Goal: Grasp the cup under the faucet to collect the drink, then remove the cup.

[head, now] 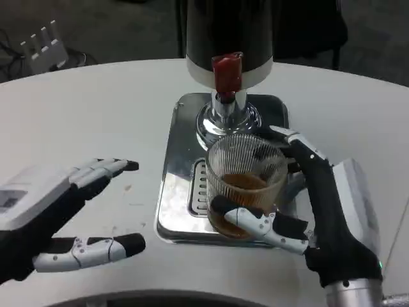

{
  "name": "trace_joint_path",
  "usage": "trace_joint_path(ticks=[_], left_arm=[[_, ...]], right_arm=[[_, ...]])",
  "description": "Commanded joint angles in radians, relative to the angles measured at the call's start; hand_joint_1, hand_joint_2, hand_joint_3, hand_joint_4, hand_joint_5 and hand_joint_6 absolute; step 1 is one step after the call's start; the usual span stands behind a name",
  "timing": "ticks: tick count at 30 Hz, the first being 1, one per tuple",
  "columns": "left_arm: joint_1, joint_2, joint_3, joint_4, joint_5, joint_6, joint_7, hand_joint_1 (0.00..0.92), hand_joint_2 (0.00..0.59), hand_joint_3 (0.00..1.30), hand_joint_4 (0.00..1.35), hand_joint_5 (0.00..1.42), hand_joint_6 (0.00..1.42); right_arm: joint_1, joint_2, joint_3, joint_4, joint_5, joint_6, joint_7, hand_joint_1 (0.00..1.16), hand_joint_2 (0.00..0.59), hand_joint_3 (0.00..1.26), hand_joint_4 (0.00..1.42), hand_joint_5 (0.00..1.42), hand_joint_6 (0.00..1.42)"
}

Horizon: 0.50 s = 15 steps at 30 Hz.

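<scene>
A ribbed clear glass cup [246, 182] with amber drink in its lower part stands over the steel drip tray [176, 204], just in front of the chrome faucet [227, 112] with its red tap handle [227, 71]. My right hand [300, 211] grips the cup, thumb across its front and fingers behind it. My left hand [61, 214] hovers over the table at the lower left, fingers spread, holding nothing, well left of the tray.
The black drink dispenser [229, 35] rises behind the tray at the top centre. A white router lies off the table at the top left. The white round table [96, 115] stretches to both sides.
</scene>
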Motion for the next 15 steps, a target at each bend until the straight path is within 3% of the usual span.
trace_joint_path(ticks=[1, 9, 15], left_arm=[[0.062, -0.018, 0.002, -0.07, 0.019, 0.001, 0.012, 0.0, 0.113, 0.09, 0.0, 0.01, 0.18], [0.114, -0.029, 0.013, -0.132, 0.002, 0.013, -0.001, 0.0, 0.113, 0.08, 0.0, 0.0, 0.18], [0.143, -0.028, 0.024, -0.17, -0.012, 0.019, -0.013, 0.0, 0.113, 0.08, 0.0, 0.0, 0.18]], right_arm=[[0.027, -0.01, -0.004, -0.083, 0.023, -0.066, 0.032, 0.79, 0.207, 0.75, 0.81, 0.95, 0.92], [0.062, -0.012, -0.009, -0.131, 0.027, -0.082, 0.075, 0.79, 0.207, 0.76, 0.82, 0.95, 0.92], [0.11, -0.036, -0.011, -0.202, 0.035, -0.102, 0.123, 0.79, 0.207, 0.76, 0.82, 0.97, 0.93]])
